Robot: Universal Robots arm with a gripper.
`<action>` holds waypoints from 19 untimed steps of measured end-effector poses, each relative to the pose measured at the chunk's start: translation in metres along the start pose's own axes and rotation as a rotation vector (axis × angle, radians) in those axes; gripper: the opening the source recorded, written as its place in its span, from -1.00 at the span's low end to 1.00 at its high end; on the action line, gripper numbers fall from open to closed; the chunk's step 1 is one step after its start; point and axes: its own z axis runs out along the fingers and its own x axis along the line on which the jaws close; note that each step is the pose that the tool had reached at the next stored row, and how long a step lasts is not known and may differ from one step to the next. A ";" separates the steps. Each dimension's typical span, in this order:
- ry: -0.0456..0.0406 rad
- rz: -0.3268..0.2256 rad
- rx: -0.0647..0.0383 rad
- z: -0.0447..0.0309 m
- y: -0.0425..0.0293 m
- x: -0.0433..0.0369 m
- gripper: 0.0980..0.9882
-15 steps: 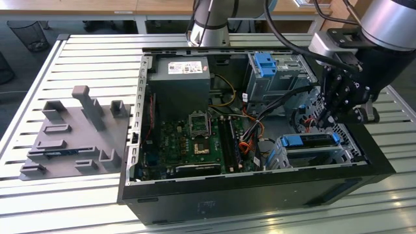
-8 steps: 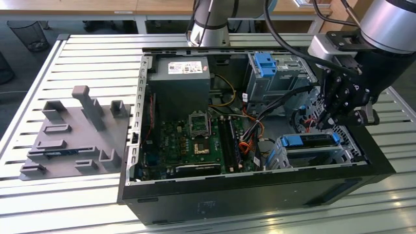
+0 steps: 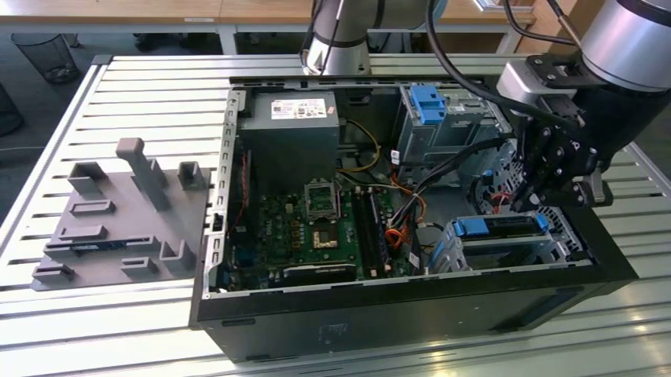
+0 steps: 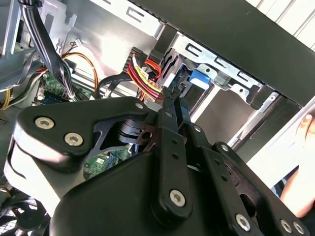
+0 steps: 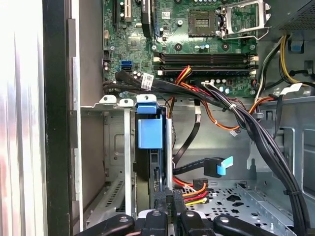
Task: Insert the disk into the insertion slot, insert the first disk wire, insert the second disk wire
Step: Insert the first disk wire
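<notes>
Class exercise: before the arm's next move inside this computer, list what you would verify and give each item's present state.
1. Disk seated in insertion slot: ok.
2. Gripper close to the disk's end: ok.
3. Black connector with blue tab plugged in: not ok, it hangs free.
4. Red-and-yellow wires joined to the disk: cannot tell.
5. Computer case open: ok.

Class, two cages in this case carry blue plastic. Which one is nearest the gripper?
The low cage holding the disk, at the exterior view's lower right; the gripper hangs just above it. The taller cage stands farther off.
</notes>
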 end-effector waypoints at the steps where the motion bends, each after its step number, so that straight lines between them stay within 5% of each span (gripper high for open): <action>1: -0.0003 -0.001 0.000 0.0001 0.0001 0.0006 -0.84; 19: -0.0023 -0.033 0.007 0.0058 0.0018 0.0066 -0.84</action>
